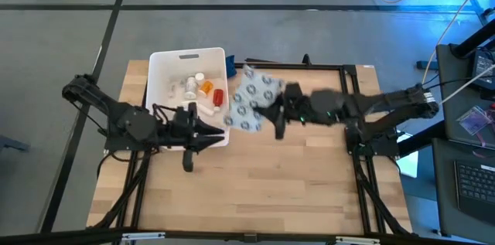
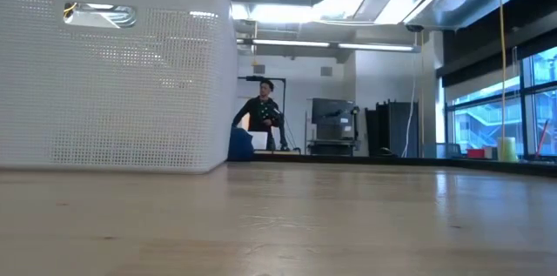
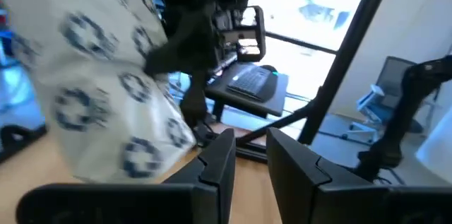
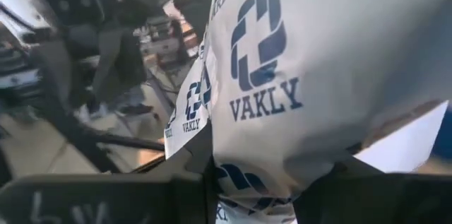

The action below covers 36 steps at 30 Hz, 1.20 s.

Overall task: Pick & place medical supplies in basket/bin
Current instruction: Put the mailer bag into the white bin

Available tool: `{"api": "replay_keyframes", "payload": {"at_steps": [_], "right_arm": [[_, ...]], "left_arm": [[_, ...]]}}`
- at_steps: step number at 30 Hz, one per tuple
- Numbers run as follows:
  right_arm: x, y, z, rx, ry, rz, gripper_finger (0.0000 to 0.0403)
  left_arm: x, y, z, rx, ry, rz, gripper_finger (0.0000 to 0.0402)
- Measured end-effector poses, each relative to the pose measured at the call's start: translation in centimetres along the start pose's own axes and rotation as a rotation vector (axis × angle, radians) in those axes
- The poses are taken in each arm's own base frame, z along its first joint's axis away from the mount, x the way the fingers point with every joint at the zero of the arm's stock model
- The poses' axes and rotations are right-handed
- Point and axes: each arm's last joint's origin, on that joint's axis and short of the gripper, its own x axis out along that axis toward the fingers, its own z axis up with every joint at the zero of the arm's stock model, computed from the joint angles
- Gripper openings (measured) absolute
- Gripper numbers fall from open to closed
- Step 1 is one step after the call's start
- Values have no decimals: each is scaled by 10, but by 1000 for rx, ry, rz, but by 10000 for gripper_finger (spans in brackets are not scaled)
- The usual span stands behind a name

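Right gripper (image 1: 272,112) is pinching the dotted packet (image 1: 252,100), holding it above the table (image 1: 255,191) just beside the tub (image 1: 162,63). Bottles (image 1: 203,89) are lying inside the tub. Left gripper (image 1: 219,134) is hovering at the tub's near corner, fingers (image 3: 219,164) slightly parted, holding nothing.

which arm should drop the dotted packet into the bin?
Right. The right gripper is shut on the dotted packet, held beside the bin. The left gripper holds nothing.
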Motion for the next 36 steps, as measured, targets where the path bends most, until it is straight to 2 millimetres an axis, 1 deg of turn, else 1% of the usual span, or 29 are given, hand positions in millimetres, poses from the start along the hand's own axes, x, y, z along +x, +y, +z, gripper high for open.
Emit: {"api": "replay_keyframes", "payload": {"at_steps": [2, 4, 8, 12, 15, 18, 21, 24, 28, 31, 36], "right_arm": [[12, -2, 19, -57, 2, 0, 114], [26, -4, 32, -102, 13, 5, 114], [63, -9, 46, -175, 33, 36, 114], [107, -17, 47, -212, 63, 81, 114], [138, -22, 44, -226, 82, 111, 114], [166, -29, 39, -242, 98, 127, 117], [190, -37, 33, -240, 116, 139, 118], [208, -46, 28, -241, 128, 137, 118], [225, -60, 22, -254, 150, 108, 119], [235, -72, 15, -253, 167, 85, 120], [244, -87, 8, -247, 190, 55, 121]], "left_arm": [[-5, 3, 4, 20, -11, 14, 77], [-10, 5, 9, 32, -29, 18, 77], [-21, 11, 17, 35, -54, 12, 77], [-33, 17, 23, 33, -57, 11, 77], [-40, 21, 26, 36, -53, 12, 77], [-45, 25, 28, 39, -50, 16, 77], [-50, 28, 29, 44, -44, 19, 77], [-54, 31, 30, 48, -37, 20, 77], [-61, 35, 32, 52, -33, 22, 77], [-67, 39, 34, 55, -29, 23, 77], [-78, 46, 38, 54, -36, 43, 77]]}}
